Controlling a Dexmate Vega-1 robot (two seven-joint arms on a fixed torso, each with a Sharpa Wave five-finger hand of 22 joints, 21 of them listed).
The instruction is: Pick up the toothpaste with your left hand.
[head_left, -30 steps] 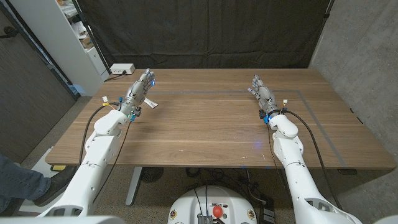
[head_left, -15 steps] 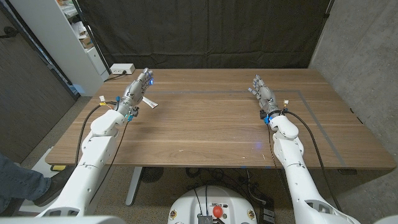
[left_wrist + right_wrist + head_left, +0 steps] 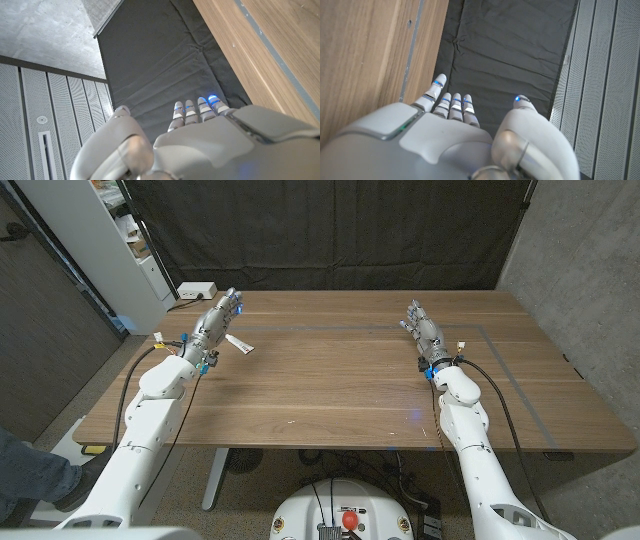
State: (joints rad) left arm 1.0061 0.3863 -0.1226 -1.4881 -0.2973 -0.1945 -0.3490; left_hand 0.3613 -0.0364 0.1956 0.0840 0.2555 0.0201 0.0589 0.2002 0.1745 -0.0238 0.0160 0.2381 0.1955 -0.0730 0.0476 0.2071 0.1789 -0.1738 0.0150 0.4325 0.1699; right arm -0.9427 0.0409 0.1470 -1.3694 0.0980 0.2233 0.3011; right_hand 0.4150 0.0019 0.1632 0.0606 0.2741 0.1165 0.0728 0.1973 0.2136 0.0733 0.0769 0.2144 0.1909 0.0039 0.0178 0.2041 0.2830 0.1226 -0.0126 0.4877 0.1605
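From where I stand I count one toothpaste tube (image 3: 238, 344) on one wooden tabletop (image 3: 340, 385), two robot hands, the left hand (image 3: 215, 321) and the right hand (image 3: 421, 326), and one white power strip (image 3: 196, 290) behind.

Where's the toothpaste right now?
In the head view the toothpaste lies on the table's far left part, just right of the left hand, which is not gripping it.
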